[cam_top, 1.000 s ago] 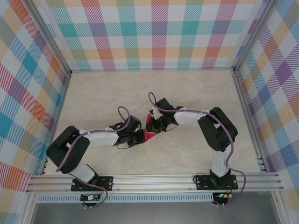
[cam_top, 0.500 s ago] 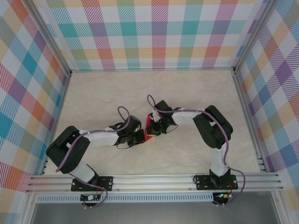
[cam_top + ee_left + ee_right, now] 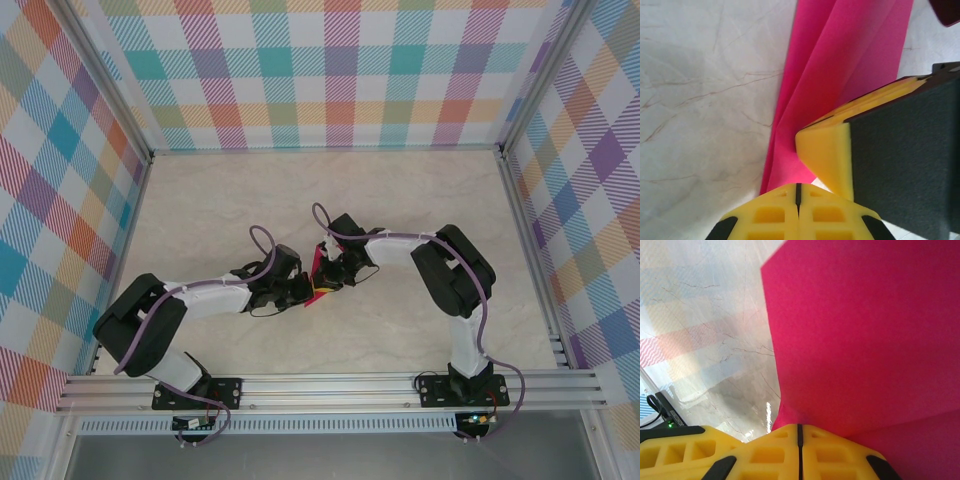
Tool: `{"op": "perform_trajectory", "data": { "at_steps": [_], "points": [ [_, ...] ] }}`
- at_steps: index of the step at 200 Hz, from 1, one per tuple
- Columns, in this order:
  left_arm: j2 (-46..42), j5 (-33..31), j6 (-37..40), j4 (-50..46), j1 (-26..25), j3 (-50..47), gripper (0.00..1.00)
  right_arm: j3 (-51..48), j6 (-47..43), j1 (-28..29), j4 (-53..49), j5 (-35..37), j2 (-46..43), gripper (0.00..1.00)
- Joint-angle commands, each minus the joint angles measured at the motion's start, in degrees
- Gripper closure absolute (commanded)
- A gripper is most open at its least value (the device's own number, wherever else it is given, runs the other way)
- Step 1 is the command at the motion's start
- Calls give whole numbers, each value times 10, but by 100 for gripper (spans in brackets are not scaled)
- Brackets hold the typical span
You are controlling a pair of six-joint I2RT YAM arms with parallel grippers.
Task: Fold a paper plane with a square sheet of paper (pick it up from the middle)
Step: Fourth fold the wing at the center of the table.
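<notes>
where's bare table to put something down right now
Bare: the far strip of table under the checked back wall, and the near patch between the two arms before the rail. Crowded: mid-table, where left gripper and right gripper pinch the pink paper.

The paper [image 3: 840, 60] is plain vivid magenta-pink, darker along its creases. The left end effector [image 3: 797, 190] and the right end effector [image 3: 799, 430] are bright yellow with black insets. The tabletop [image 3: 700, 100] is cream marble with thin brown veins. The walls [image 3: 330, 70] carry pastel plaid of teal, orange, purple, pink and yellow on white. The left arm [image 3: 200, 297] and right arm [image 3: 400, 245] are black and white, with purple cables [image 3: 265, 238].
</notes>
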Motion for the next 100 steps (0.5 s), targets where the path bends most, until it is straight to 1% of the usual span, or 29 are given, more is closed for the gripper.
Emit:
{"op": "perform_trajectory", "data": {
  "at_steps": [1, 37, 100],
  "points": [
    [23, 3, -6, 16, -3, -5, 96, 5, -2, 3, -19, 31, 16, 93],
    [37, -17, -3, -12, -2, -12, 98, 7, -4, 2, -18, 28, 18, 93],
    [31, -12, -18, -48, -3, -49, 100, 31, -34, -30, -17, 42, 25, 93]
  ]
}}
